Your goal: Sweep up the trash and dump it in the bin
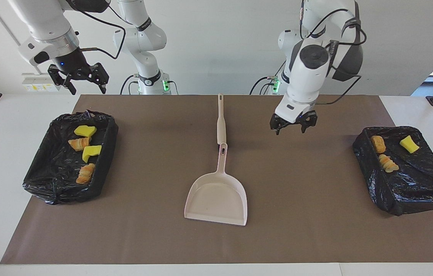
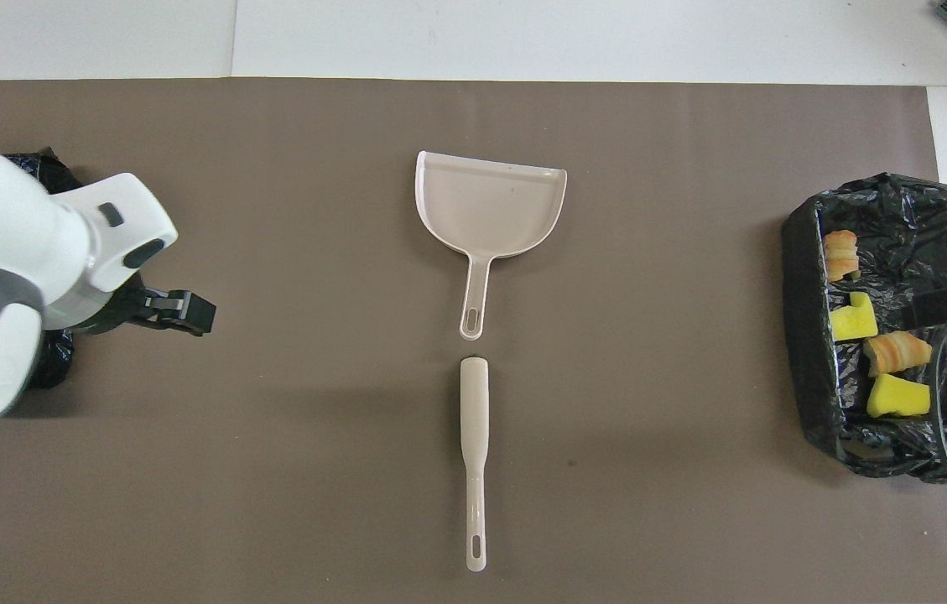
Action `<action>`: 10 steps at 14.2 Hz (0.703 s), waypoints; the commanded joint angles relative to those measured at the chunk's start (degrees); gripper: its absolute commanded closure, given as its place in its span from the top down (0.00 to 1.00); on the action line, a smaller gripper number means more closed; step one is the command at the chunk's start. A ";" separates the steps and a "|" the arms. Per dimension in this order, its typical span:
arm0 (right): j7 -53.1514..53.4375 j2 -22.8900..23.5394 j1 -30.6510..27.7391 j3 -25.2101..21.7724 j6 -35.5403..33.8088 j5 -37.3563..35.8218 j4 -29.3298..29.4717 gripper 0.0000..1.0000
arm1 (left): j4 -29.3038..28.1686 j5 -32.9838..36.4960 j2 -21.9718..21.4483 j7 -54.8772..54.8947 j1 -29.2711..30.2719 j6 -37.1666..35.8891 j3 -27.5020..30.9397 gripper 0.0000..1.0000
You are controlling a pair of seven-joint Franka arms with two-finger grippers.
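Brown mat (image 1: 297,191), two black-lined bins (image 1: 71,157) (image 1: 408,168) holding trash (image 1: 86,152), dustpan (image 1: 217,195) empty

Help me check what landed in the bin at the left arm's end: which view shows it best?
The facing view: the bin shows whole, holding three scraps. In the overhead view the left arm hides nearly all of it.

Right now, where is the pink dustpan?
The dustpan lies flat mid-mat, in both views, between the two bins. Its handle points toward the robots, in line with the brush, which lies nearer to them.
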 commanded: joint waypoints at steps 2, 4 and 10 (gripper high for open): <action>-1.45 -0.30 0.04 -0.24 1.16 -0.24 -0.69 1.00 | 8.99 -1.26 -1.52 10.89 3.04 -7.17 3.11 1.00; -1.54 -0.30 -0.05 -0.24 1.16 -0.24 -0.69 1.00 | 16.73 -1.43 1.90 11.25 4.63 -12.28 3.11 1.00; -1.45 -0.39 2.32 -2.51 1.07 -0.33 -1.04 1.00 | 26.89 -4.51 4.83 10.90 5.95 -21.09 3.11 1.00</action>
